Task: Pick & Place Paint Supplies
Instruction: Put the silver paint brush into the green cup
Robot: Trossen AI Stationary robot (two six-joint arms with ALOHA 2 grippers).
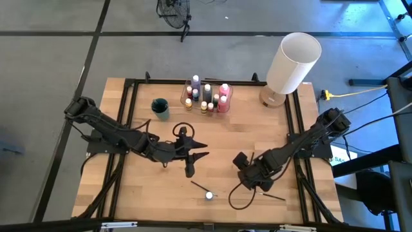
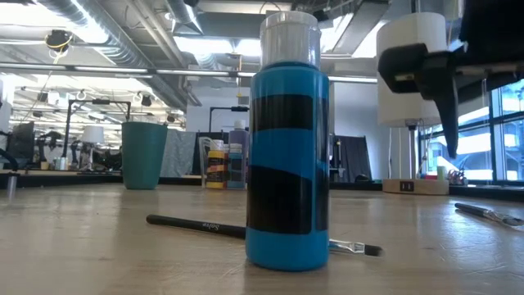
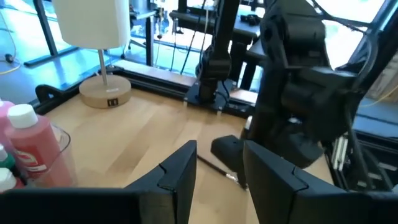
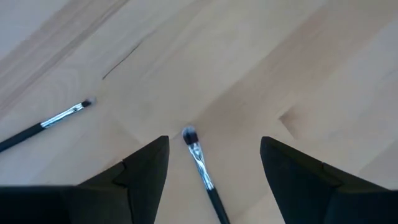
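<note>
A blue paint bottle point(image 2: 286, 156) with a pale cap stands upright on the table near its near edge point(image 1: 209, 194). One dark-handled brush point(image 1: 198, 187) lies flat just behind it point(image 2: 196, 224). A second brush point(image 1: 270, 195) lies flat under my right gripper point(image 1: 251, 183); its bristle end point(image 4: 189, 134) sits between the open fingers point(image 4: 214, 142), untouched. My left gripper point(image 1: 203, 151) hovers open at mid-table point(image 3: 217, 180), holding nothing. Several paint bottles point(image 1: 207, 96) stand in a clear container at the far side.
A teal cup point(image 1: 160, 107) stands left of the bottle container. A large white cylinder on a wooden base point(image 1: 293, 61) stands at the far right corner. Black frame rails point(image 1: 125, 116) run along the table's sides. A looped cable point(image 1: 239, 196) hangs by the right gripper.
</note>
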